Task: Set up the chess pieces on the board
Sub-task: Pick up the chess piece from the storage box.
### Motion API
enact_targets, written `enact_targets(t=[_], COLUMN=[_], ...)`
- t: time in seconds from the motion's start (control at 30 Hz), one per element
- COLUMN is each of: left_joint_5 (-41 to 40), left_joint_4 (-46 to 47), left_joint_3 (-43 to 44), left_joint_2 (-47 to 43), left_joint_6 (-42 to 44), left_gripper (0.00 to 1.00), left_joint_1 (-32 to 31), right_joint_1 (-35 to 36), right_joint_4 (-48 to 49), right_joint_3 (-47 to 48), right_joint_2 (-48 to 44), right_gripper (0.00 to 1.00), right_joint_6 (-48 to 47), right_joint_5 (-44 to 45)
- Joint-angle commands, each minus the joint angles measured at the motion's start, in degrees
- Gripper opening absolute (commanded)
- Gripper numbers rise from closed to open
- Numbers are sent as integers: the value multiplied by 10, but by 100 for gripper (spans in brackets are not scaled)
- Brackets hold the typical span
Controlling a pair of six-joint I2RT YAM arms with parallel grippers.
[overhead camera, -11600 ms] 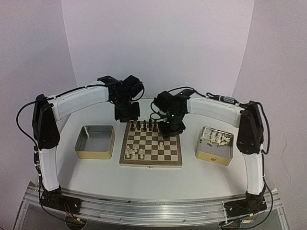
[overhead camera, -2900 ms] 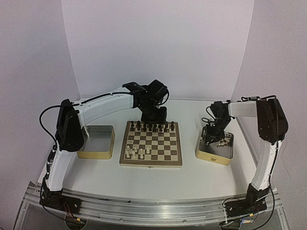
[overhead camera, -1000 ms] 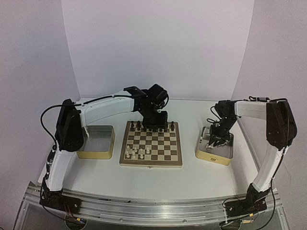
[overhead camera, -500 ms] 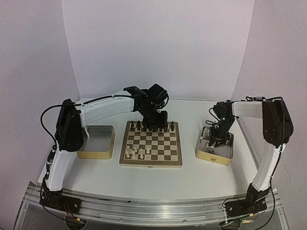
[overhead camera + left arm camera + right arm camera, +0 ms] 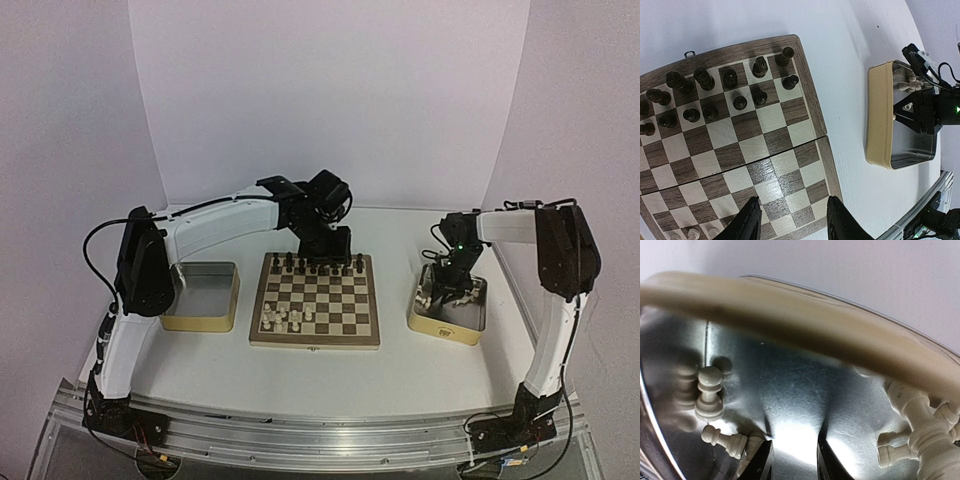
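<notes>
L claw (image 5: pixel 792 220) released, over board (image 5: pixel 775 116) | dark pcs (image 5: pixel 740 103) in 2 rows | R claw (image 5: pixel 792 460) released, in tin (image 5: pixel 790 315) amid white pcs (image 5: pixel 708 392)

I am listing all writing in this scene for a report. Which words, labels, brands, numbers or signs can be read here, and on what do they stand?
Right tin, near wall: one small dark mark, too small to read.
Chessboard, brown rim: no letters or numbers visible.
Nothing else in the three views carries readable text.
</notes>
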Motion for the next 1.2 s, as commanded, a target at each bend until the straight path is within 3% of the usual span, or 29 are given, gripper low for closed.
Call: enact_targets(t=[0.0,0.27,0.57,1.07,1.17], left_joint_5=[3,3,1,-1,1], left_joint_4=[-2,5,8,12,9], left_joint_3=[23,10,-4,-13,-5], left_joint_2=[-16,-21,-31,-36,-32], left_joint_6=[3,1,0,-6,-5], left_gripper=[44,44,44,44,44], left_joint_1=[1,1,1,0,0], right_joint_1=[1,6,32,32,32], right_joint_4=[7,24,25,26,26], right_joint_3=[6,-18,-17,10,14], right_joint_2=[-29,-72,-49,15,14], right_gripper=[29,31,32,18,6], right_joint_6=[12,39,41,29,30], right_joint_5=[-25,-49,-38,6,10])
